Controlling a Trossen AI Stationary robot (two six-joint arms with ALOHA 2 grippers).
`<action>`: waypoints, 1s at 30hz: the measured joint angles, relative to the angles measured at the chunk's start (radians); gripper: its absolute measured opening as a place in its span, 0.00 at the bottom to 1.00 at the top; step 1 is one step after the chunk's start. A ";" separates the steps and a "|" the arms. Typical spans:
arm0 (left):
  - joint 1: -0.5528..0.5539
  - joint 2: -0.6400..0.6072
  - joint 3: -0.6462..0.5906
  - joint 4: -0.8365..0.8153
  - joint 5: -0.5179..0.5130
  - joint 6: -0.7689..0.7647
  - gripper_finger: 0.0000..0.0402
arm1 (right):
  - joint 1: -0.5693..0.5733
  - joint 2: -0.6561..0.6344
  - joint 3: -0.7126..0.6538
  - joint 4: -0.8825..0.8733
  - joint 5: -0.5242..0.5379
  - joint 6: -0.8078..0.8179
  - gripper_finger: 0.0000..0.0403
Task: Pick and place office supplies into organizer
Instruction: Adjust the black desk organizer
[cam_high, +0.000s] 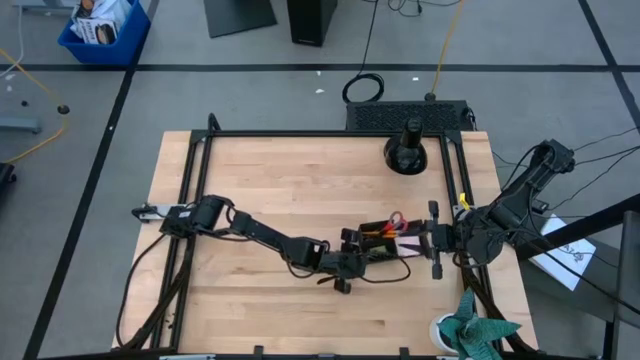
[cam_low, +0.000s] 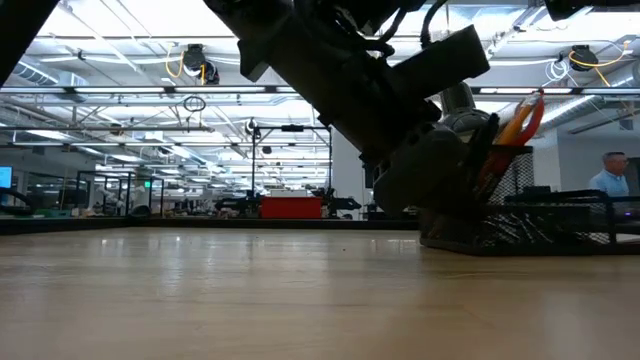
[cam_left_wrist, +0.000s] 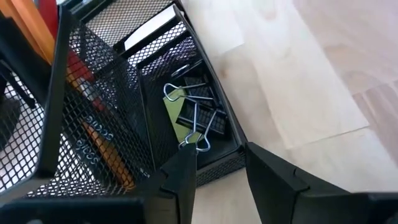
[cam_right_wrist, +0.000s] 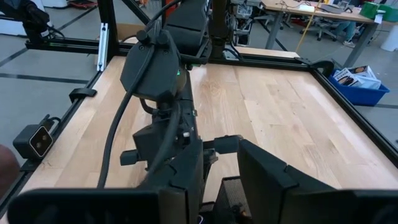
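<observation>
The black mesh organizer (cam_high: 385, 240) stands right of the table's middle. Red-handled scissors (cam_high: 397, 218) and orange pencils (cam_left_wrist: 31, 25) stand upright in its tall part (cam_low: 505, 150). Black binder clips (cam_left_wrist: 196, 115) and a yellow item (cam_left_wrist: 177, 109) lie in its low front compartment. My left gripper (cam_left_wrist: 221, 158) is open at that compartment's near corner. One finger (cam_left_wrist: 186, 165) is by a clip's wire handle; whether it touches, I cannot tell. My right gripper (cam_right_wrist: 221, 180) is part open high above the organizer's right side (cam_high: 425, 240), with nothing between its fingers.
A round black domed object (cam_high: 406, 150) stands at the table's far right. A teal paper plant in a white cup (cam_high: 470, 330) stands at the near right corner. Bare wood (cam_high: 260, 180) spreads over the table's left and far parts. Black frame rails (cam_high: 200, 200) edge the table.
</observation>
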 joint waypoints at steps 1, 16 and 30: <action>0.001 0.000 0.000 -0.014 -0.004 -0.013 0.33 | 0.000 0.000 0.000 0.000 0.000 0.000 0.24; -0.002 0.001 -0.003 -0.121 -0.042 0.024 0.33 | 0.000 0.000 0.000 -0.005 -0.001 0.007 0.23; -0.011 -0.022 -0.010 -0.005 -0.066 0.119 0.33 | 0.000 0.000 -0.018 -0.007 -0.001 0.004 0.23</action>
